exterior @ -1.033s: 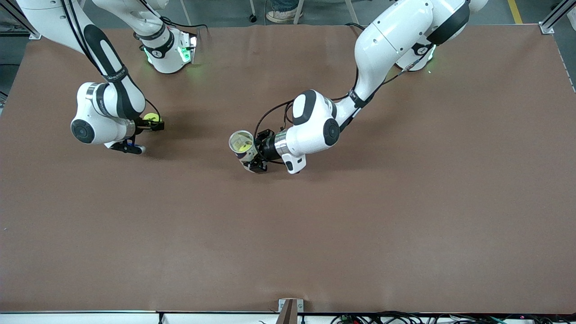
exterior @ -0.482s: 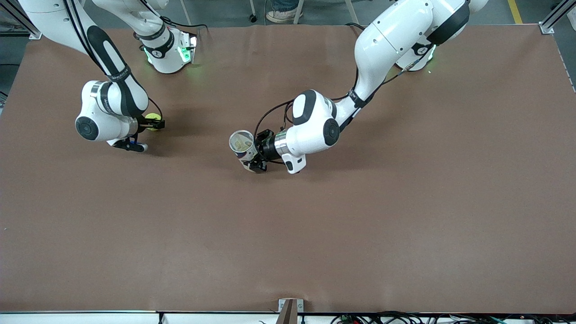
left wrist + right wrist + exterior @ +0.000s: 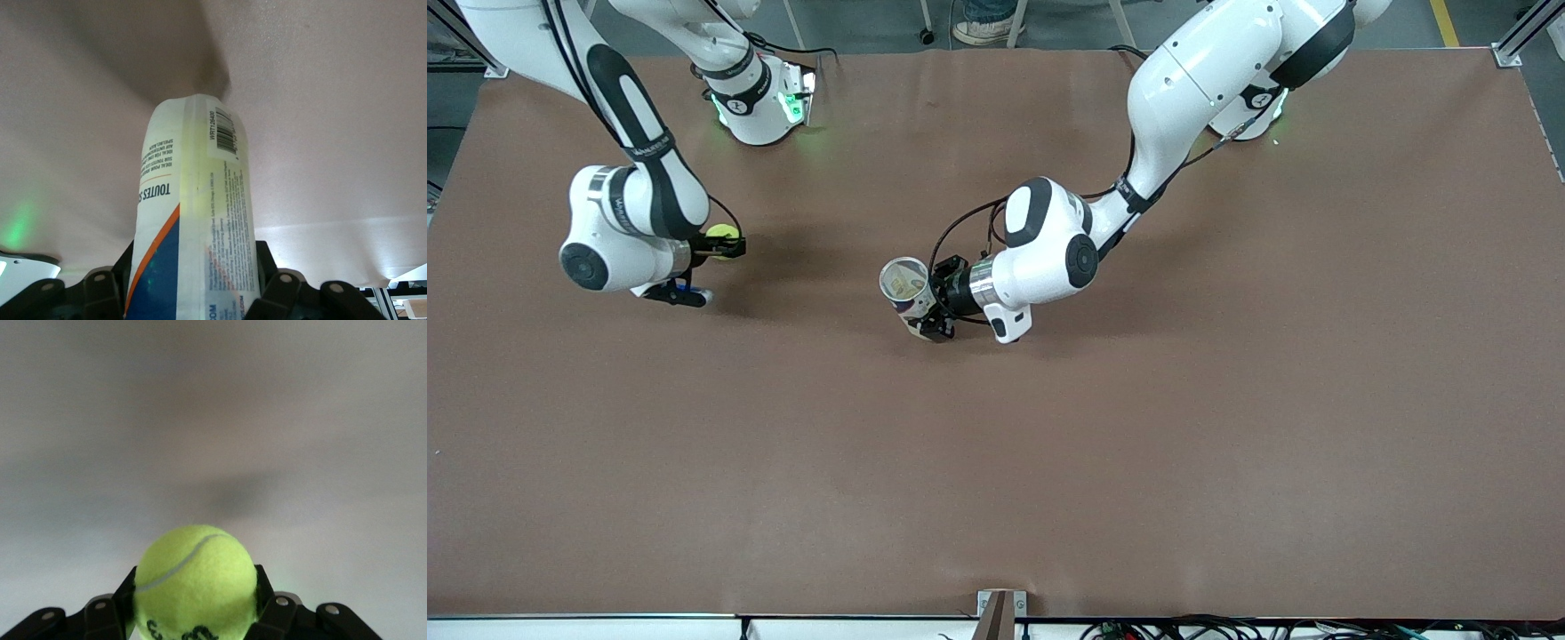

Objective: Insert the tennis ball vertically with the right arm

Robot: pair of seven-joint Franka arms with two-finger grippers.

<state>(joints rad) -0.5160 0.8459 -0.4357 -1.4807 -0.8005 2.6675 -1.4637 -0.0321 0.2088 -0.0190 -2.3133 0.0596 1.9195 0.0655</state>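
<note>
My right gripper [image 3: 725, 242] is shut on a yellow-green tennis ball [image 3: 721, 233] and holds it above the table toward the right arm's end. In the right wrist view the ball [image 3: 195, 581] sits between the black fingers [image 3: 125, 600]. My left gripper [image 3: 932, 307] is shut on an open tennis ball can [image 3: 905, 286] near the table's middle, mouth facing up toward the front camera. In the left wrist view the can [image 3: 193, 207] shows a white label with blue and orange print, its bottom clear of the table.
The brown table top [image 3: 1049, 462] spreads wide around both arms. The arm bases with green lights [image 3: 760, 107] stand along the table's edge farthest from the front camera. A small bracket [image 3: 1000, 613] sits at the edge nearest that camera.
My right gripper has closed on the ball. My left arm and the can have stayed still.
</note>
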